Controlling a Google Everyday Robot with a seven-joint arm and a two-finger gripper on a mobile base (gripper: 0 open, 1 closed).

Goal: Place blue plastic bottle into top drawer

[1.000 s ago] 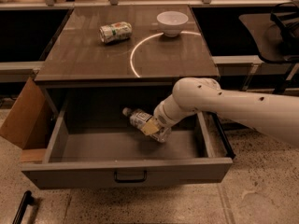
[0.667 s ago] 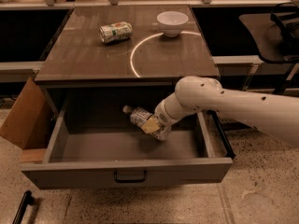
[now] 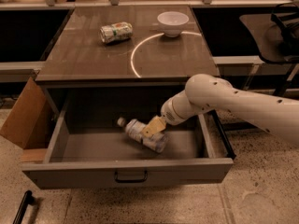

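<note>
Blue plastic bottle [image 3: 140, 132]: lying cap-left, frame centre, inside open top drawer [image 3: 84, 171]; claw [image 3: 154, 125] upon it, apparently for depositing, open, bottle loose.

gripper [image 3: 154, 126] inside top drawer [image 3: 126, 164], covering the middle of the blue plastic bottle [image 3: 134, 129] | label text too small to read | robot arm [image 3: 243, 104] cut off at right edge | cardboard flap [image 3: 23, 118] cut by left edge
</note>
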